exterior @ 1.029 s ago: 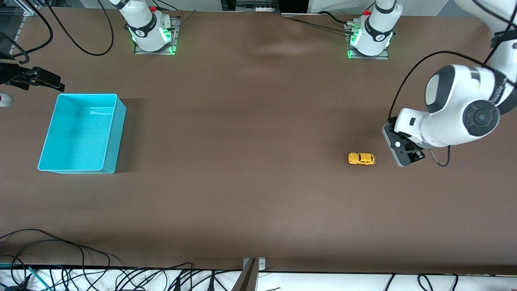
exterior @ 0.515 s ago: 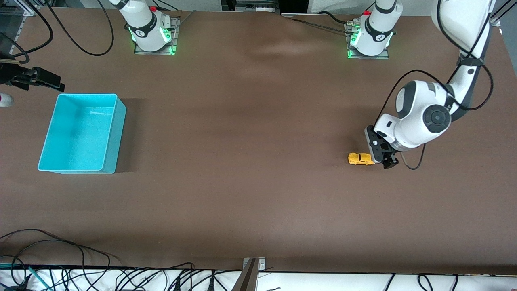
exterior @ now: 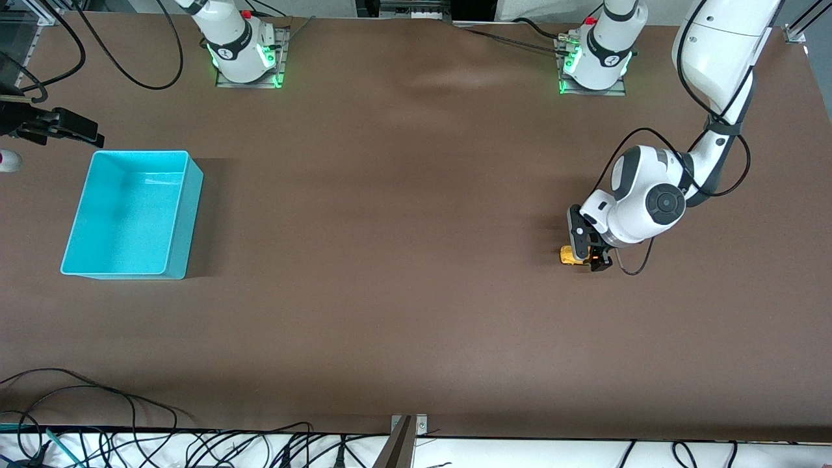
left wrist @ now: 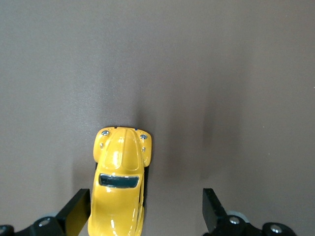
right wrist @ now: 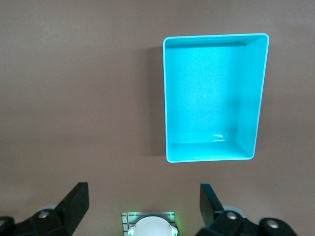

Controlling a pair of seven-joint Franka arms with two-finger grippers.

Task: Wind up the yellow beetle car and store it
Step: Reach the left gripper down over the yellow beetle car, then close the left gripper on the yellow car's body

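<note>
The yellow beetle car (exterior: 567, 255) stands on the brown table toward the left arm's end, partly covered by my left gripper (exterior: 587, 252). In the left wrist view the car (left wrist: 119, 182) lies between the open fingers, close beside one finger (left wrist: 76, 214) and well apart from the other. My left gripper (left wrist: 145, 214) is open and low over the car's rear. My right gripper (right wrist: 142, 204) is open and empty, held high over the table near its own base; it shows at the left edge of the front view. The turquoise bin (exterior: 185, 214) is empty; it also shows in the right wrist view (right wrist: 248, 98).
The bin stands toward the right arm's end of the table. A small white object (exterior: 6, 160) sits at that end's edge. Cables (exterior: 130, 435) run along the table edge nearest the front camera. The arm bases (exterior: 244, 55) stand along the top.
My left gripper has moved toward the right arm's end and come down, from beside the car to over it, with the car now between its fingers. The car has not moved.
</note>
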